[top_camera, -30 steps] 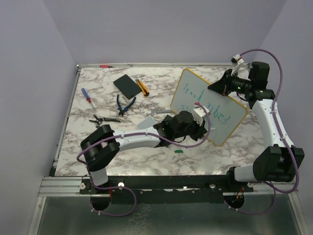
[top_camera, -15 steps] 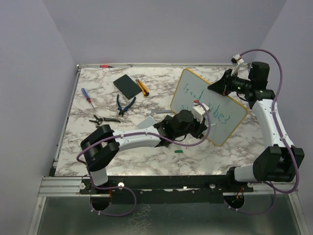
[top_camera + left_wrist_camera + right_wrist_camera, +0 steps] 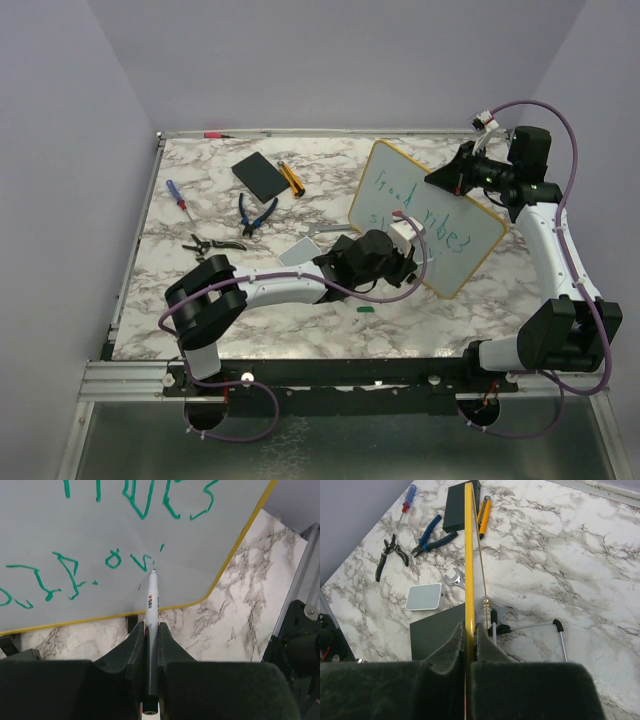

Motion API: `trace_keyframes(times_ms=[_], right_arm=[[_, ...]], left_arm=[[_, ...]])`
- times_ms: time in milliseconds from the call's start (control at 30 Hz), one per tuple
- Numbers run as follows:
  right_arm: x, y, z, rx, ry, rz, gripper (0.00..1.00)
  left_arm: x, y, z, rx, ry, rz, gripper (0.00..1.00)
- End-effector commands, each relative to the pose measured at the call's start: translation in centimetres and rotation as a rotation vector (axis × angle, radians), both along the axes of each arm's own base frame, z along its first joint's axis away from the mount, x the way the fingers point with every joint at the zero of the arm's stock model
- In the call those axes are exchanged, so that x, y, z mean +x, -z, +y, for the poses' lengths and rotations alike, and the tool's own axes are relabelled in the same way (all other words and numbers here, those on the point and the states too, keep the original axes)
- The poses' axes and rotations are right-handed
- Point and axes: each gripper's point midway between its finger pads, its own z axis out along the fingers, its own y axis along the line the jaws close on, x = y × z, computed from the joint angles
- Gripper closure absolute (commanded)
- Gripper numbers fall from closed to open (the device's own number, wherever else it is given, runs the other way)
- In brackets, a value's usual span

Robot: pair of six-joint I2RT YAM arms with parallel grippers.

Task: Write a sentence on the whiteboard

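The counter [image 3: 240,349] spreads out in front of me, marbled and carrying a scatter of hand tools on its far left side. The whiteboard [image 3: 480,225] is the biggest thing on it. It sits to the right of the middle, tilted up with its written face turned toward my left arm. I cannot tell whether its lower rim rests on the counter.

My right fingers [image 3: 459,635] are clenched on the board's yellow rim at the upper far edge. In the right wrist view the rim runs straight out between them, edge-on. My left fingers [image 3: 138,639] are clamped around a marker [image 3: 151,595], which points forward at the board's lower right part.

The sentence [image 3: 141,502] is in green on two lines. The upper line looks complete and reads something like "good vibes". The lower line has several letters, and its last small strokes end right beside the marker tip. The tip sits at the surface or barely off it; I cannot say which.

I judge the writing well along but not finished. White space lies open to the right of the lower line, so more letters may go there. A small green cap [image 3: 365,310] lies on the counter near my left arm, waiting for the marker.
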Motion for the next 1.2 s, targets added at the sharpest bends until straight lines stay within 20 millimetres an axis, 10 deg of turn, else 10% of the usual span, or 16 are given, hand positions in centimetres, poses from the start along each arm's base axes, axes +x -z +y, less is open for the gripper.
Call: trace_keyframes(times_ms=[0,1167], right_arm=[[-1.1,1.5,0.4,0.005,-0.001,0.074,0.99],[-1.1,1.5,0.4,0.006,0.0,0.076,0.99]], left_arm=[[-0.1,2.3,0.7,0.035,-0.025,0.019,1.0],[0.0,-2.7,-1.6,-0.059,0.032,-0.036,1.0]])
